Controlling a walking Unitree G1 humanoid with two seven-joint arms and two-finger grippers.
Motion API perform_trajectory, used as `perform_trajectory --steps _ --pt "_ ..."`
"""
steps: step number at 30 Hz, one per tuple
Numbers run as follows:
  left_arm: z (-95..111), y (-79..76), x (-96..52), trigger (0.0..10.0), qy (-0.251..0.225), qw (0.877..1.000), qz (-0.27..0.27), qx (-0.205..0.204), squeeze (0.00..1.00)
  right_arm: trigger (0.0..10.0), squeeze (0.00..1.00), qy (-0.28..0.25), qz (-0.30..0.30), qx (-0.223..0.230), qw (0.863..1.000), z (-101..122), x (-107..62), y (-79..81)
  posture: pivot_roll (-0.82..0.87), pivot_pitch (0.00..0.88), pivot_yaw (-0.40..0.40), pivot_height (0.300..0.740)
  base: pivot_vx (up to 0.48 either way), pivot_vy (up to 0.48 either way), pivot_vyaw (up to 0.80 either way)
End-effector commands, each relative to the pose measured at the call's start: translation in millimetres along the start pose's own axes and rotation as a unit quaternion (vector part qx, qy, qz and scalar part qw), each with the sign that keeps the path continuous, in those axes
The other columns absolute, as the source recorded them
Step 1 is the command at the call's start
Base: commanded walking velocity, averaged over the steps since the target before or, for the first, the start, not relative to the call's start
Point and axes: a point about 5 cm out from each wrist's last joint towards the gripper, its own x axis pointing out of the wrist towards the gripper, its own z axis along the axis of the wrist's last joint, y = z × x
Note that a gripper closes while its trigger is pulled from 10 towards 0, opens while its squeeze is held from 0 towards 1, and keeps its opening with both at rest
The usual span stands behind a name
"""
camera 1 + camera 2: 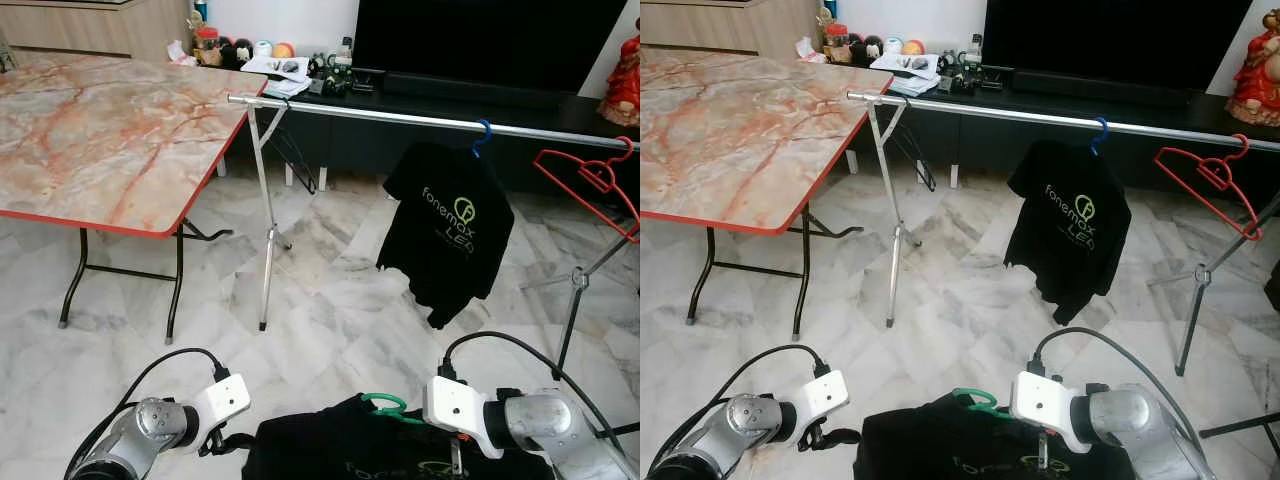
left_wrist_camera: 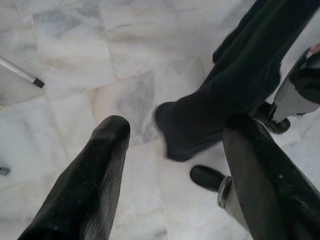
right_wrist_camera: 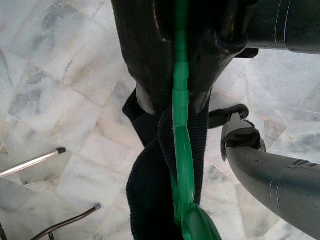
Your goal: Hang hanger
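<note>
Two grippers low over white marble floor (image 1: pixel 330 300).
Right gripper (image 3: pixel 172 102) is clamped on a green plastic hanger (image 3: pixel 181 165) carrying a black cloth T-shirt (image 1: pixel 340 450), partly cut off below; left gripper (image 2: pixel 172 165), fingers spread and empty, hangs beside it. Silver metal rail (image 1: pixel 400 117) stands well ahead across open floor.

- A white marble floor (image 1: pixel 330 300) with grey veining is spread across the lower frame.
- A folding counter (image 1: pixel 100 130) with a red-edged marbled top is seen at upper left.
- A dark screen (image 1: pixel 490 40) above a black cabinet (image 1: pixel 420 130) is set at upper right.
</note>
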Motion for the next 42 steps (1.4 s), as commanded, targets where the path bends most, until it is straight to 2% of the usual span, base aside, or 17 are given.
perform_trajectory --steps 1,7,11,15,19,22,28,32,35,36,37,42 --pt "5.7 2.4 0.7 10.0 -0.009 1.000 0.006 0.000 0.00 10.0 0.00 -0.014 -0.001 -0.019 1.000 9.5 -1.3 -3.4 0.05 0.080 -0.065 0.740 0.000 0.000 0.00" --pt "6.4 4.0 2.9 10.0 -0.011 0.999 0.029 -0.009 0.00 10.0 0.00 -0.022 -0.002 -0.018 1.000 12.0 -2.5 -3.2 0.04 0.080 -0.064 0.740 0.000 0.000 0.00" --pt "6.1 2.5 3.7 10.0 -0.012 1.000 0.023 -0.017 0.00 10.0 0.00 -0.022 -0.003 -0.018 1.000 11.7 -2.7 -3.4 0.04 0.082 -0.066 0.740 0.000 0.000 0.00" --pt "5.7 -3.6 5.5 10.0 -0.015 0.999 -0.004 -0.032 0.00 10.0 0.00 -0.022 -0.014 -0.021 0.999 12.1 -2.6 -7.1 0.04 0.082 -0.067 0.740 0.000 0.000 0.00" --pt "6.4 -12.8 6.0 10.0 -0.020 0.996 -0.059 -0.057 0.00 10.0 0.00 -0.026 -0.035 -0.024 0.999 16.2 -2.0 -13.9 0.04 0.081 -0.069 0.740 0.000 0.000 0.00" --pt "5.4 -16.7 6.2 10.0 -0.016 0.995 -0.077 -0.055 0.00 10.0 0.00 -0.026 -0.039 -0.026 0.999 16.4 -2.4 -15.3 0.04 0.081 -0.069 0.740 0.000 0.000 0.00" --pt "7.7 -10.6 9.3 10.0 -0.019 0.999 -0.026 -0.041 0.00 10.0 0.00 -0.054 -0.029 -0.022 0.998 25.7 -1.2 -12.2 0.04 0.082 -0.067 0.740 0.000 0.000 0.00" --pt "11.0 -4.3 9.5 10.0 -0.033 0.998 0.008 -0.056 0.00 10.0 0.00 -0.054 -0.028 -0.020 0.998 24.4 -4.3 -10.7 0.03 0.081 -0.067 0.740 0.000 0.000 0.00" --pt "10.8 -2.8 8.9 10.0 -0.032 0.997 0.014 -0.065 0.00 10.0 0.00 -0.050 -0.032 -0.020 0.998 22.3 -4.9 -11.6 0.03 0.080 -0.067 0.740 0.000 0.000 0.00" --pt "10.9 -2.3 8.5 4.5 -0.032 0.997 0.016 -0.065 0.00 10.0 0.00 -0.050 -0.034 -0.019 0.998 22.2 -4.9 -12.0 0.03 0.079 -0.067 0.740 0.000 0.000 0.00" --pt "10.6 -2.0 8.3 0.0 -0.034 0.997 0.018 -0.068 0.00 10.0 0.00 -0.051 -0.037 -0.017 0.998 22.3 -4.9 -12.7 0.03 0.079 -0.067 0.740 0.000 0.000 0.00" --pt "7.7 -2.4 7.8 0.0 -0.026 0.998 0.017 -0.063 0.00 10.0 0.00 -0.051 -0.038 -0.017 0.998 22.7 -4.1 -13.9 0.04 0.080 -0.068 0.740 0.000 0.000 0.00"
